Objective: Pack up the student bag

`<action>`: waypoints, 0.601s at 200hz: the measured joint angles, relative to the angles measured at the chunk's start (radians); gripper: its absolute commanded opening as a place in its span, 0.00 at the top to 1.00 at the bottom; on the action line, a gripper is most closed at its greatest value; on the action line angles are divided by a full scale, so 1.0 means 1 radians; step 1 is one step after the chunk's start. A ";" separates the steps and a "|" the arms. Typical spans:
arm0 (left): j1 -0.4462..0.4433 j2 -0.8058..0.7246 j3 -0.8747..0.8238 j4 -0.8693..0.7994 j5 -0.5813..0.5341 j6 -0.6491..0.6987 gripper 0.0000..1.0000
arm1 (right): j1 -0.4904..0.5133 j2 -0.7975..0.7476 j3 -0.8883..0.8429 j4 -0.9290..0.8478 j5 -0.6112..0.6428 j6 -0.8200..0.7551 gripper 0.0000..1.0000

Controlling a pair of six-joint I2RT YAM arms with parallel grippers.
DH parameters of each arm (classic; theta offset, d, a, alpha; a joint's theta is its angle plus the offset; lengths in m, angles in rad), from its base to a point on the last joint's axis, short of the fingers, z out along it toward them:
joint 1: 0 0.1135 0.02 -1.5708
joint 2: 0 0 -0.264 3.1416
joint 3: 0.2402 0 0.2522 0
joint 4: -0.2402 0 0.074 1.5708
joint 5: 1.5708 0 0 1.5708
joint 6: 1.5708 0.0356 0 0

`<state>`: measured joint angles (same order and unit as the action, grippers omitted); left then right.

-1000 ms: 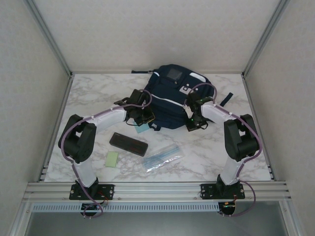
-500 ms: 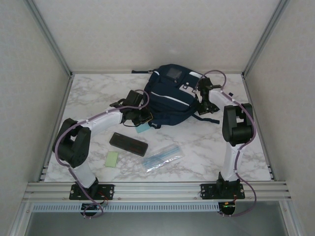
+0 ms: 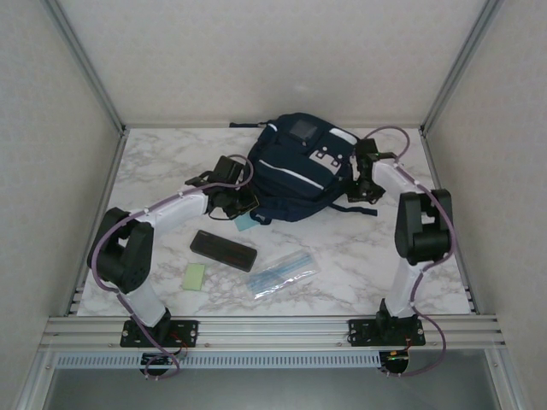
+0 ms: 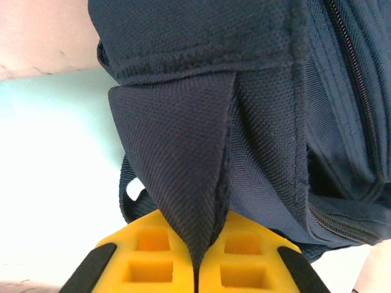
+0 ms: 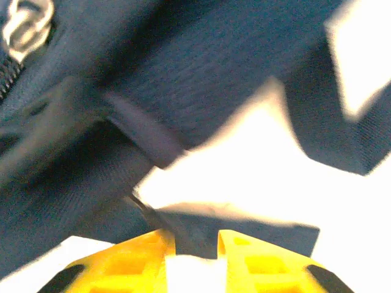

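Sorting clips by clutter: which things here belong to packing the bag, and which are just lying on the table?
In the job: student bag; left tool, pinching a fold of it; right tool, jaws slightly apart at the bag.
Lying about, untouched: black case; green pad; clear pouch.

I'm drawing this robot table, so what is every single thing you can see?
white marble table: one, grey-veined, under everything.
dark navy fabric student bag: one, navy with white stripes, far middle of the table.
small black rectangular case: one, black, nearer than the bag.
pale green flat pad: one, light green, near-left of the case.
clear plastic pouch: one, see-through, bluish contents, right of the case.
pale teal flat item: one, teal, at the bag's near-left corner.
left gripper: one, yellow, shut on a bag tab.
right gripper: one, yellow, jaws slightly apart beside a bag strap.
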<state>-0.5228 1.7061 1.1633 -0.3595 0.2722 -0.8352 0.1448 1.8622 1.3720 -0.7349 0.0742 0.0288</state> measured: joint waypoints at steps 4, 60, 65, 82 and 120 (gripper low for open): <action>0.003 0.000 0.002 -0.003 -0.003 0.003 1.00 | -0.007 -0.021 -0.010 0.002 0.000 0.016 0.65; 0.018 0.000 0.034 -0.046 -0.024 0.040 1.00 | -0.040 -0.173 -0.062 0.101 -0.126 0.129 0.47; 0.018 0.000 0.034 -0.046 -0.024 0.043 1.00 | -0.039 -0.172 -0.066 0.118 -0.150 0.141 0.47; 0.020 0.000 0.035 -0.051 -0.032 0.053 1.00 | -0.035 -0.161 -0.070 0.167 -0.229 0.163 0.47; 0.024 0.000 0.035 -0.053 -0.050 0.060 1.00 | -0.005 -0.038 -0.013 0.246 -0.352 0.178 0.46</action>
<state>-0.4992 1.7061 1.1988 -0.4126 0.2218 -0.7757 0.1394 1.8244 1.3586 -0.4892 -0.2783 0.2066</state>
